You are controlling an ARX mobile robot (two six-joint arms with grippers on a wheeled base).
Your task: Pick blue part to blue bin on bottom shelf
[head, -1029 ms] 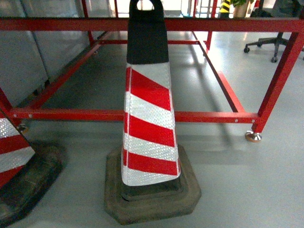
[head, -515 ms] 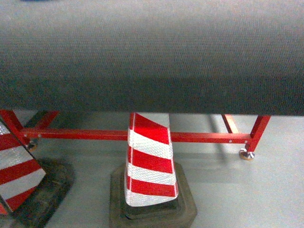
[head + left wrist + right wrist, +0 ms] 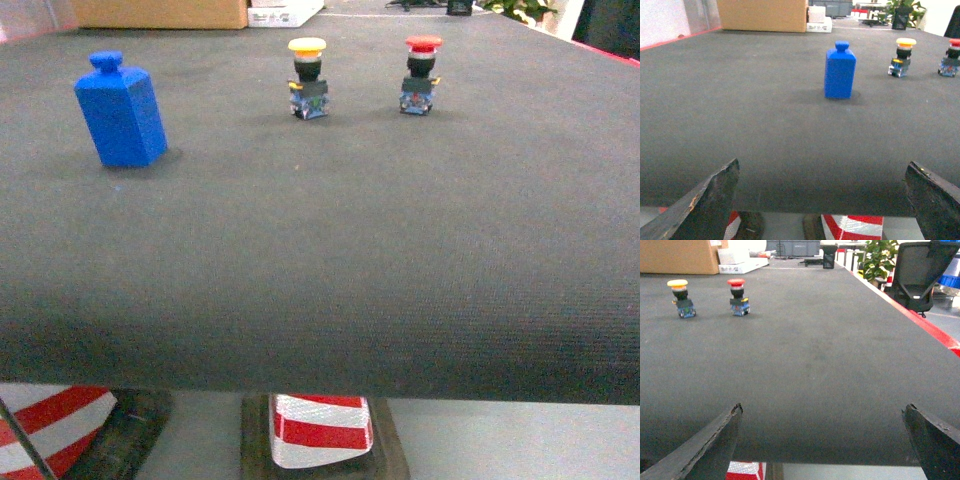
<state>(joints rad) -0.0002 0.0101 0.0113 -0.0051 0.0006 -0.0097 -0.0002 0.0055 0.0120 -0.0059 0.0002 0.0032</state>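
Observation:
The blue part (image 3: 121, 111) is a tall block with a small knob on top. It stands upright at the far left of the dark table (image 3: 320, 260), and the left wrist view shows this blue part (image 3: 840, 70) well ahead. My left gripper (image 3: 822, 167) is open at the table's near edge, nothing between its fingers (image 3: 710, 200). My right gripper (image 3: 822, 407) is open too, also at the near edge, with bare mat ahead. Neither gripper shows in the head view. The blue bin and the bottom shelf are out of view.
A yellow-capped push button (image 3: 307, 77) and a red-capped push button (image 3: 421, 74) stand at the back of the table. A cardboard box (image 3: 160, 12) lies beyond. Red-and-white traffic cones (image 3: 320, 430) stand on the floor below the near edge. An office chair (image 3: 920, 275) sits to the right.
The head view has risen from the floor and red frame, past the table edge, to the tabletop. The blue part and both buttons have come into sight.

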